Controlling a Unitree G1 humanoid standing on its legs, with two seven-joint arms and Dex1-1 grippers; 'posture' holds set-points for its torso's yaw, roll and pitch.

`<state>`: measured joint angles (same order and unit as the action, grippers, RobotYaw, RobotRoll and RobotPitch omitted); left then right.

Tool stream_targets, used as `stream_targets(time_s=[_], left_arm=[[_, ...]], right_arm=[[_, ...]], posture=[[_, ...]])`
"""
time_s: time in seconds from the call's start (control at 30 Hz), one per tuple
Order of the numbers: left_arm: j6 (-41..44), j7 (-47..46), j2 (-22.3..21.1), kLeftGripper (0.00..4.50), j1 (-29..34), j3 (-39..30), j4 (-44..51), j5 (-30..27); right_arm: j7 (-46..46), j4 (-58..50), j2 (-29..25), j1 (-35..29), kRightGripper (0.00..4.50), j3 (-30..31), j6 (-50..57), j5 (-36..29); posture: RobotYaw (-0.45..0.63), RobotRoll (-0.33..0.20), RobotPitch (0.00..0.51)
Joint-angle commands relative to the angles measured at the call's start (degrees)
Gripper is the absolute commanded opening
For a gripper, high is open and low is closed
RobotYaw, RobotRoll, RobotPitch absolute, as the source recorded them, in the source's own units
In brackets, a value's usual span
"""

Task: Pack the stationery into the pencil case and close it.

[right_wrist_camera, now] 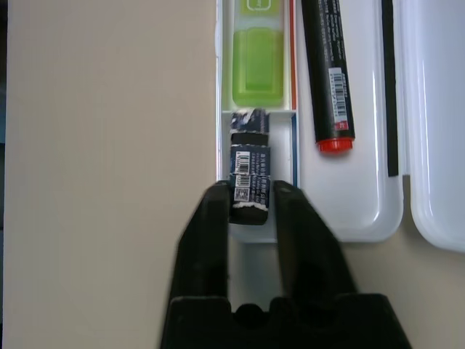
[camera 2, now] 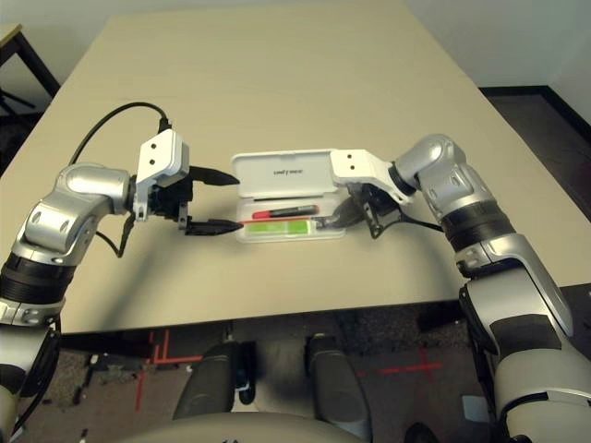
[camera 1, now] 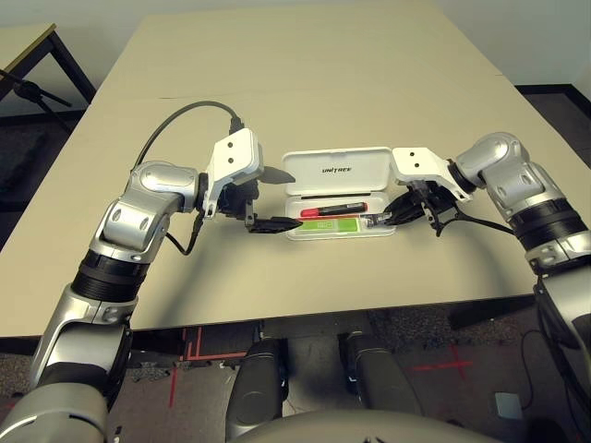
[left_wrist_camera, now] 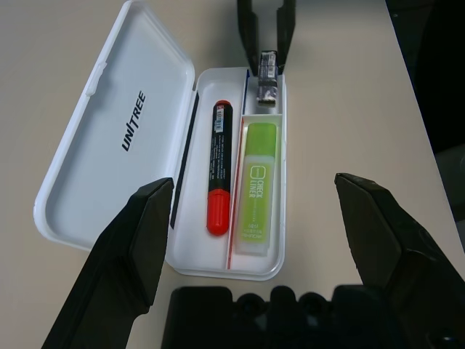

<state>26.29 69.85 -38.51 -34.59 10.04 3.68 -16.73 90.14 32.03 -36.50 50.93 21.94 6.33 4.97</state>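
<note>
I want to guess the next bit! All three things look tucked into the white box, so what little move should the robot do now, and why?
Probably open the right hand fully and lift it away. The small dark cylinder already lies in its compartment of the pencil case, beside the green bar and red marker, yet the fingers flank it, and the lid is open.

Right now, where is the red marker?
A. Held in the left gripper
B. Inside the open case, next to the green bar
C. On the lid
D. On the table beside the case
B: the marker lies in the case, alongside the green bar.
</note>
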Motion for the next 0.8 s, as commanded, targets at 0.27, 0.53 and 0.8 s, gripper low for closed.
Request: stream_targets(time_s=[0.27,0.53,0.8], left_arm=[[0.0,-1.1,-0.6,4.5,-1.4,-1.1,-4.2,0.5],[-2.8,-5.0,0.4,3.94,-10.5,-2.7,-22.6,3.8],[-8.3,-10.0,3.9,0.8,-18.6,-2.7,-41.3,8.4]], right_arm=[[2.4,-1.3,-7.3,1.1,4.45,0.2,1.5,-8.9],[2.4,1.0,-23.3,2.8,4.5,5.8,-0.6,-21.3],[2.4,4.9,-24.8,-0.5,4.5,0.0,-4.7,-30.1]], posture=[[0.03,0.0,0.129],[-0.01,0.0,0.132],[-0.03,0.0,0.131]])
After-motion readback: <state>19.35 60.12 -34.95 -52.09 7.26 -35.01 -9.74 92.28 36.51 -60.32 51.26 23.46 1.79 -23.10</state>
